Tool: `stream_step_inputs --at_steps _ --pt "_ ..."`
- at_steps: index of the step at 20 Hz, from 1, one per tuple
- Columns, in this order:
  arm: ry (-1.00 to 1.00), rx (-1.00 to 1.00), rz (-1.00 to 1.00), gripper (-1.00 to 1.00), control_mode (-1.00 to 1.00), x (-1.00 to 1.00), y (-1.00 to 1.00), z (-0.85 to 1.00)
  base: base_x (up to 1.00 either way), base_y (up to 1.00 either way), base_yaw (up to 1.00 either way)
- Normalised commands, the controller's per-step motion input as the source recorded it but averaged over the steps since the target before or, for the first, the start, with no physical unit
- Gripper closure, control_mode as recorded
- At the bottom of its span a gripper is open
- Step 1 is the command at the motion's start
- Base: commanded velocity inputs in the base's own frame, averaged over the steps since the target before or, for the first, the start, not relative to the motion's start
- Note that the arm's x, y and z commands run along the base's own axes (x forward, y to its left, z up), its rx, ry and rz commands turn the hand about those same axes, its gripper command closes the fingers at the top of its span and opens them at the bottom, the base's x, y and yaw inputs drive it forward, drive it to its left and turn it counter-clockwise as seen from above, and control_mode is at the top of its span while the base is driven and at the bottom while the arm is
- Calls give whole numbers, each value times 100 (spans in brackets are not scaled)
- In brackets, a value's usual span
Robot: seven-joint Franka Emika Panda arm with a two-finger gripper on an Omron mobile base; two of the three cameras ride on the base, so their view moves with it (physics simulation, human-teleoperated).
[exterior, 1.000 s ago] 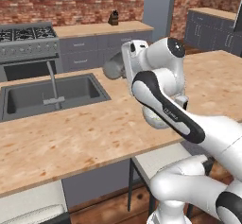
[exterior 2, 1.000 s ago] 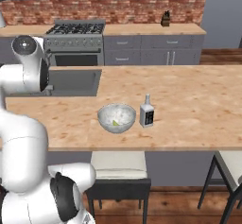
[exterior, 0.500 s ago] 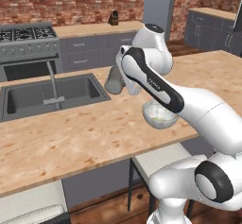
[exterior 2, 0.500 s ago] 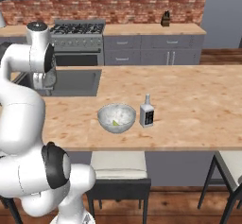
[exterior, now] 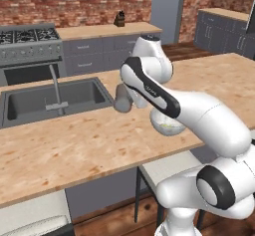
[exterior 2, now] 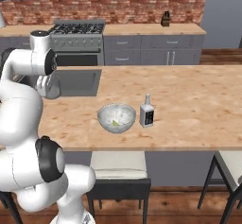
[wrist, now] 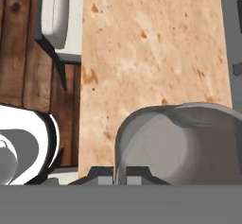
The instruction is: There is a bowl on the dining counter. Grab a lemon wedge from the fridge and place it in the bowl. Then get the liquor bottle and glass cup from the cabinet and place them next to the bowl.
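Task status, judged from the present layout of the dining counter (exterior 2: 189, 100).

Done: the bowl (exterior 2: 116, 118) sits on the counter, and a small yellow-green piece, taken to be the lemon wedge (exterior 2: 115, 122), lies inside it. The liquor bottle (exterior 2: 146, 111) stands upright just beside the bowl, on the side away from the arm. Both placements look finished.

In hand: the glass cup (exterior: 123, 98). The gripper (wrist: 120, 173) is closed on the cup's rim; in the hand view the grey cup body sits right at the finger tips, one wall pinched between them. The cup hangs above the counter, near the edge of the sink (exterior: 55, 100), clear of the wood.

Left to do: carry the cup across to the bowl, set it down upright next to it without knocking the bottle or bowl, then release. The open space on the near side of the bowl looks the safer spot.

Estimate: last item of three, transport stage; placement not yet made.
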Motion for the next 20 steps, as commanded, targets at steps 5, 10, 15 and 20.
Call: stream_step_inputs --at_steps 5,10,15,20 --pt "5 0 0 100 -100 2 -13 -48 0 0 0" --pt "0 -4 0 100 -100 0 -21 -53 0 0 0" --pt "0 -4 -6 100 -100 0 -24 -49 0 0 0" --pt "0 -3 -7 100 -100 1 -26 -48 0 0 0"
